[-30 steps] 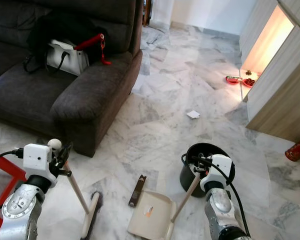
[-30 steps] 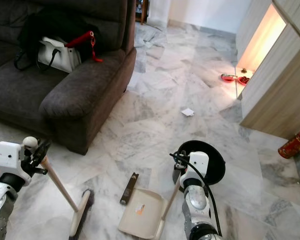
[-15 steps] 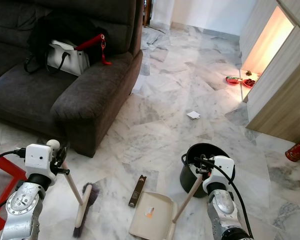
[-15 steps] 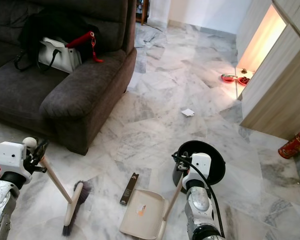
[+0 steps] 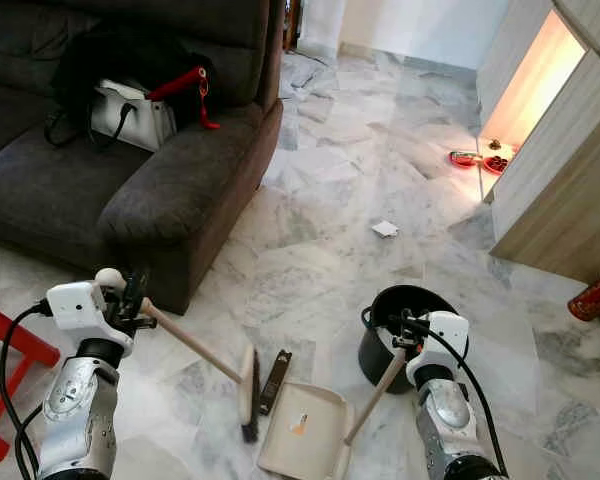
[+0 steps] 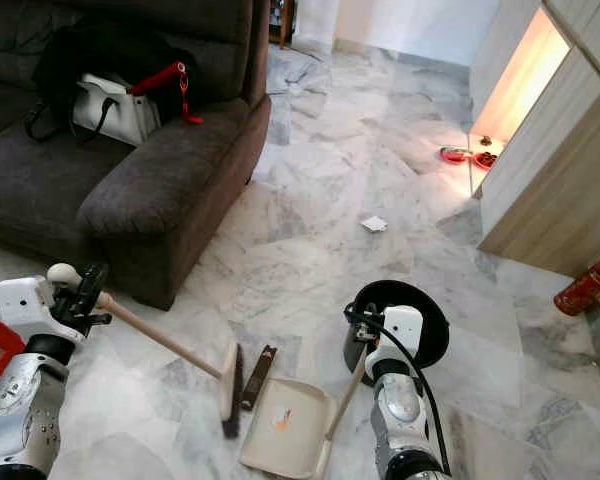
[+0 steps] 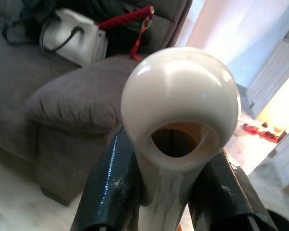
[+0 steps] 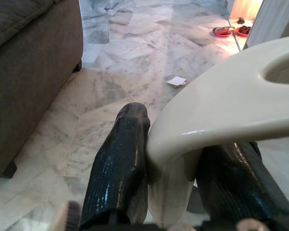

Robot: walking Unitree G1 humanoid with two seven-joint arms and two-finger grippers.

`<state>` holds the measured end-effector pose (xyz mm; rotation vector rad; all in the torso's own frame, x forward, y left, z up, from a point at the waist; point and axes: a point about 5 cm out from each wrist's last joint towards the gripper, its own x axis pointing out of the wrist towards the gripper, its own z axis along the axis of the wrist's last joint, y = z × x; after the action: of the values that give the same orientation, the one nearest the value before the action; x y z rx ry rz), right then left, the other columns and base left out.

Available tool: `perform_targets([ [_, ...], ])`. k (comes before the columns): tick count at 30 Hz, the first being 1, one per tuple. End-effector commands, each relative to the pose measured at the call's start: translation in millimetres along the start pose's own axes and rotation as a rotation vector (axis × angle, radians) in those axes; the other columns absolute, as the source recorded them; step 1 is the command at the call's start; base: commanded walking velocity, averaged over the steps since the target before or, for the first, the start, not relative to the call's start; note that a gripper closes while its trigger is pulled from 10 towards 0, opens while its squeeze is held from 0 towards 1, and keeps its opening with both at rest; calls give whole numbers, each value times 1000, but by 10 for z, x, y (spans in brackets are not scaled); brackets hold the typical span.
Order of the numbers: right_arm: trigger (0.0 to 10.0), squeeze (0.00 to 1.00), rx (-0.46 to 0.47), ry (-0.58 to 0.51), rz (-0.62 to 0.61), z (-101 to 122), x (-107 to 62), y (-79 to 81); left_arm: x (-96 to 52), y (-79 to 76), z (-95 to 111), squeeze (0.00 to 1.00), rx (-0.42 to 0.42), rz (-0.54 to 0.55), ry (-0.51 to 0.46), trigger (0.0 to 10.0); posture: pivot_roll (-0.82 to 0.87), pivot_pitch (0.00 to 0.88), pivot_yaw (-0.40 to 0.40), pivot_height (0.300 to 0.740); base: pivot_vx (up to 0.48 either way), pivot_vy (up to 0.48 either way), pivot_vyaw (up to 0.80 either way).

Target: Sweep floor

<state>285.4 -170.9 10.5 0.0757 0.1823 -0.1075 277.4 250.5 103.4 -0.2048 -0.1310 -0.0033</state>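
My left gripper [image 5: 132,300] is shut on the top of a cream broom handle [image 5: 192,343], whose rounded end [image 7: 179,101] sits between the black fingers [image 7: 108,185]. The broom head [image 5: 248,393] rests on the marble floor right beside a dark brown bar [image 5: 274,381]. My right gripper [image 5: 408,335] is shut on the handle [image 8: 221,108] of a cream dustpan [image 5: 305,432], which lies flat on the floor just right of the bar with a small orange scrap in it. A white paper scrap [image 5: 385,229] lies farther off on the floor.
A black bin [image 5: 408,322] stands by my right arm. The dark grey sofa [image 5: 130,170] with a white bag [image 5: 130,112] fills the left. A red stool [image 5: 5,350] is at lower left. Wooden cabinets [image 5: 565,170], red bowls [image 5: 477,159] and a red can [image 5: 592,296] stand at right.
The broom head has swept to the right across the floor, from near my left side up against the dark bar by the dustpan. The dustpan and right arm have held still.
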Motion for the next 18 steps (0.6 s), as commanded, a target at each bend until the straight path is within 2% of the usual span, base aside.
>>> perform_targets([
  [1, 10000, 0, -17, -5, -14, 6, -7, -65, 27, -55, 60, 0, -71, -35, -25, 10000, 111, 102, -150, 740, 0, 0, 0],
  [5, 10000, 0, -14, 0, -12, -11, -16, -46, 17, -124, 16, 0, -189, -94, 13, 10000, 113, 97, -145, 740, 0, 0, 0],
  [6, 10000, 0, -14, 0, -12, -11, -16, -46, 17, -124, 16, 0, -189, -94, 13, 10000, 113, 97, -145, 740, 0, 0, 0],
  [8, 10000, 0, -11, 4, -11, -18, -18, -40, 20, -168, 13, 0, -245, -117, 17, 10000, 114, 94, -143, 740, 0, 0, 0],
  [9, 10000, 0, -11, 4, -11, -18, -18, -40, 20, -168, 13, 0, -245, -117, 17, 10000, 114, 94, -143, 740, 0, 0, 0],
  [12, 10000, 0, -8, 3, -9, -9, -9, -29, 41, -186, 30, 0, -333, -113, 6, 10000, 118, 81, -140, 740, 0, 0, 0],
  [16, 10000, 0, -8, 4, -7, -10, -10, -26, 47, -189, 42, 0, -339, -110, -2, 10000, 119, 77, -140, 740, 0, 0, 0],
  [18, 10000, 0, -7, 1, -6, -7, -9, -20, 57, -159, 135, 0, -277, -73, -59, 10000, 118, 76, -140, 740, 0, 0, 0],
])
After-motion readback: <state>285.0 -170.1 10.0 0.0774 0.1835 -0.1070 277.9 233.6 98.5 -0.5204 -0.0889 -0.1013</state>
